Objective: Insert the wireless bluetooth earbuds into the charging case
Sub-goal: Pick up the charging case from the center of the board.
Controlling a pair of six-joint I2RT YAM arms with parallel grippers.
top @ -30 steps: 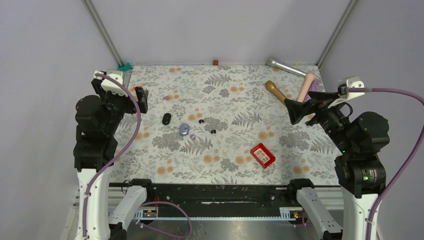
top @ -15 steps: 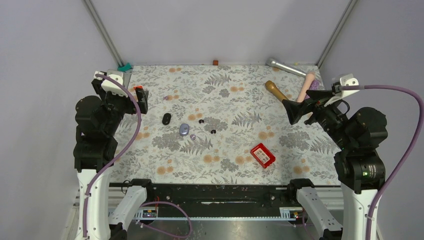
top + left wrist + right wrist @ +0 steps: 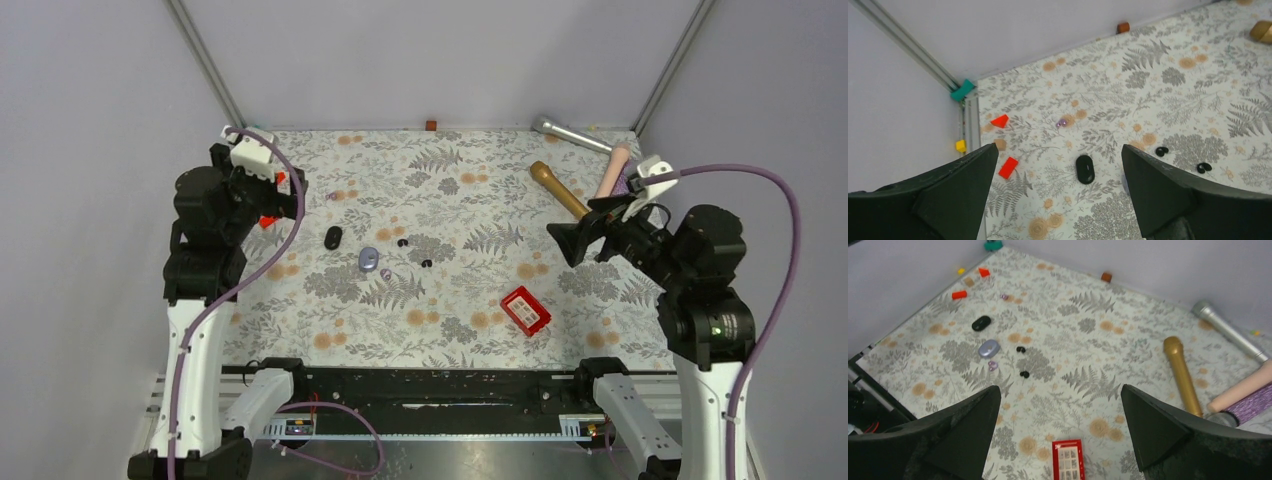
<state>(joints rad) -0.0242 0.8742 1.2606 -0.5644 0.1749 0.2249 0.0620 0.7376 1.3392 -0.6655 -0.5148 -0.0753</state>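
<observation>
Earbuds (image 3: 403, 242) look tiny, light, glossy, likely slippery; pinch across rounded sides, gently; left pincer (image 3: 1059, 150) and right pincer (image 3: 1060, 389) both wide open, empty.

We see a black earbud (image 3: 403, 242) and a second earbud (image 3: 427, 263) on the worktop (image 3: 470, 200), right of the purple case (image 3: 369, 259).

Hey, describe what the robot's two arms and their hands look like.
The left arm and right arm have chunky black joints over white lower links. A purple cable loops along each, running to a white wrist mount. The left hand and right hand each have two wide matte-black wedge-shaped fingers.
</observation>
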